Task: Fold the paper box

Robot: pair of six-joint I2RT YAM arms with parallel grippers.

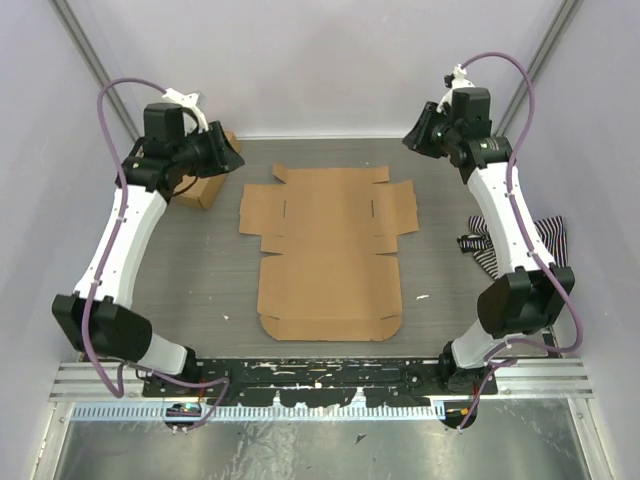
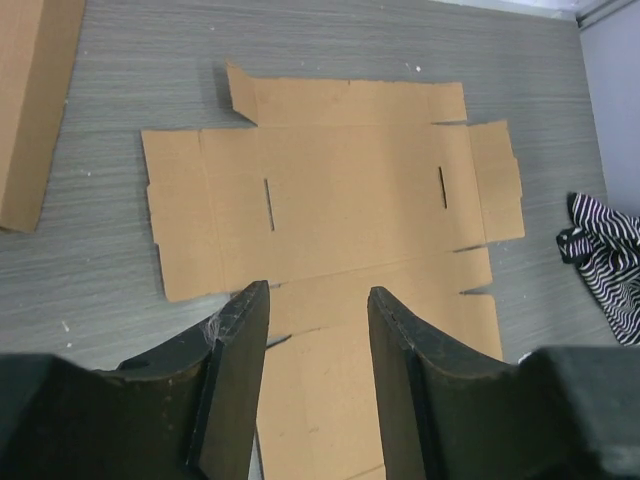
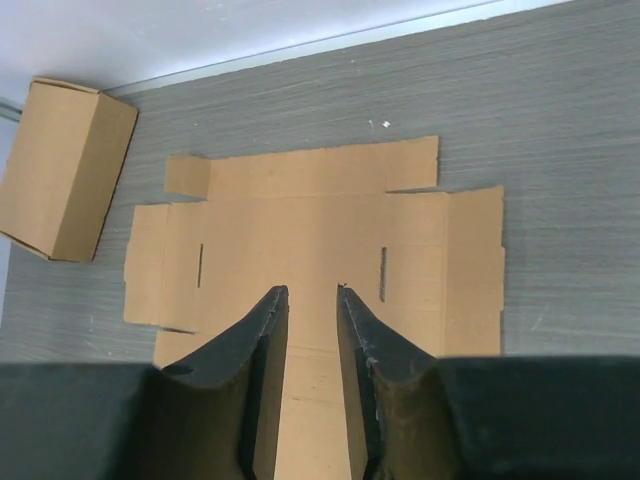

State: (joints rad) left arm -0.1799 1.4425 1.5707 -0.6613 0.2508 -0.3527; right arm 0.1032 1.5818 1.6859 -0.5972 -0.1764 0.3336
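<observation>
Paper box (image 1: 328,245) flat, small box (image 3: 65,170) whole in right wrist view

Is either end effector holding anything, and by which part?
Nothing held: left end effector and right end effector hang open, clear of the flat paper box.

Matt brown cardboard paper box (image 1: 328,270)

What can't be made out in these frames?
- Left wrist: the left pincer hides the near panel of the paper box; the right edge cuts off the striped cloth.
- Right wrist: the right pincer covers that panel too.
- Top: the left arm hides part of the small box; the right arm overlaps the cloth.
</observation>
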